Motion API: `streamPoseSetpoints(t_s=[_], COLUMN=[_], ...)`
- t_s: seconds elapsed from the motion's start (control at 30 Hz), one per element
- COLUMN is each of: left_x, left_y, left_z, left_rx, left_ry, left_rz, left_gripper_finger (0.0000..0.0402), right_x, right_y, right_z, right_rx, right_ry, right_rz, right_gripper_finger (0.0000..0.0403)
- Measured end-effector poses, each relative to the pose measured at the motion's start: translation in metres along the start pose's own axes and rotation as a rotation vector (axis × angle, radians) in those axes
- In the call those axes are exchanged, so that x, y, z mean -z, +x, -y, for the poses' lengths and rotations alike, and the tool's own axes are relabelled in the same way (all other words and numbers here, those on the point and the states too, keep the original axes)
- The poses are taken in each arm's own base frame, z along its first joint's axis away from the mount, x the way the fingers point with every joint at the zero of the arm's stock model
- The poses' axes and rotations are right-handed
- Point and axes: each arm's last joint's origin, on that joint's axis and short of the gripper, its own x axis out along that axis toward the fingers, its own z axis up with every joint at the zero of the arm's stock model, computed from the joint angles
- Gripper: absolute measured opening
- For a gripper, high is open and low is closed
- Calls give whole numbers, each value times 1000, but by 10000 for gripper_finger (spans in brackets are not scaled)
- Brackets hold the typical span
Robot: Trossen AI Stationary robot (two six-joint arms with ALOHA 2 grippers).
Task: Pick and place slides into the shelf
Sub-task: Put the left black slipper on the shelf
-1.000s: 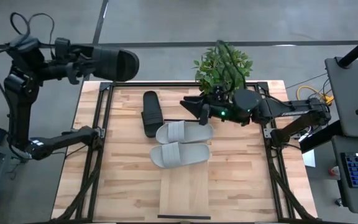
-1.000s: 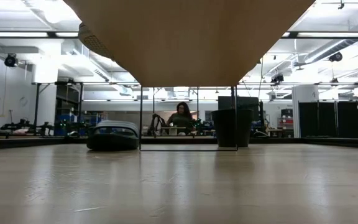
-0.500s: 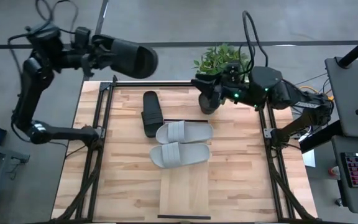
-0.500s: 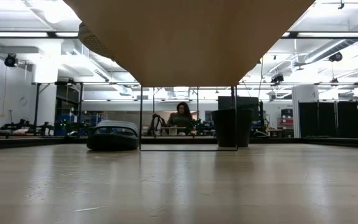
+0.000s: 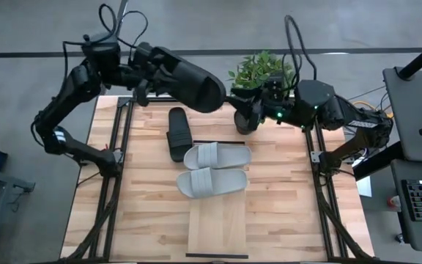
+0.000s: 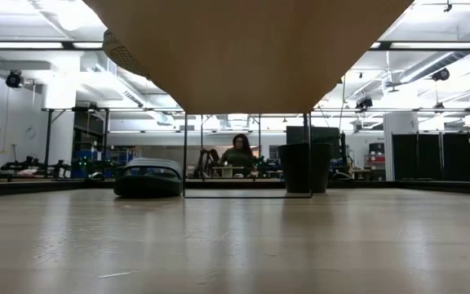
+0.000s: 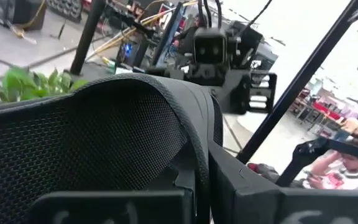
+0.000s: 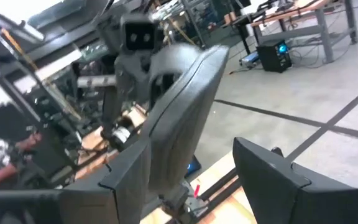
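My left gripper point(image 5: 146, 70) is shut on a black slide point(image 5: 187, 82), held high over the table's far edge. The slide's free end points at my right gripper point(image 5: 240, 111), which stands open just short of it beside the plant. In the right wrist view the slide point(image 8: 180, 118) rises ahead of the open fingers. A second black slide point(image 5: 178, 133) lies flat on the table and two grey slides point(image 5: 217, 155) point(image 5: 212, 182) lie on top of the shelf. The shelf point(image 5: 217, 231) reaches from mid-table toward the near edge. My left gripper pinches a thin edge of the black slide point(image 7: 199, 163) between its two fingers, at the end away from my right arm. The fingers point(image 7: 263, 193) run level, along the slide. The slide is lifted clear and sticks out ahead of them.
A potted plant point(image 5: 264, 73) stands at the far edge, right behind my right gripper. Black frame rails point(image 5: 117, 169) run along the table's left and right sides. In the low view a person point(image 6: 239, 153) sits beyond the table.
My left gripper has swung the black slide toward the table's right, along the far edge, up to my right gripper. My right gripper first rose and drew back toward the far edge and the plant, rolling a little, then kept still.
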Motion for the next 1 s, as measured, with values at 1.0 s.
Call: streamPoseSetpoints(t_s=[1.0], left_x=[4], left_y=[18], left_z=[5], left_rx=[28], left_ry=[3], left_rz=[-14], left_gripper_finger=[0], right_x=[20], right_y=[26], right_z=[-15], right_rx=[-66], right_ry=[49], right_rz=[11], right_gripper_finger=[266])
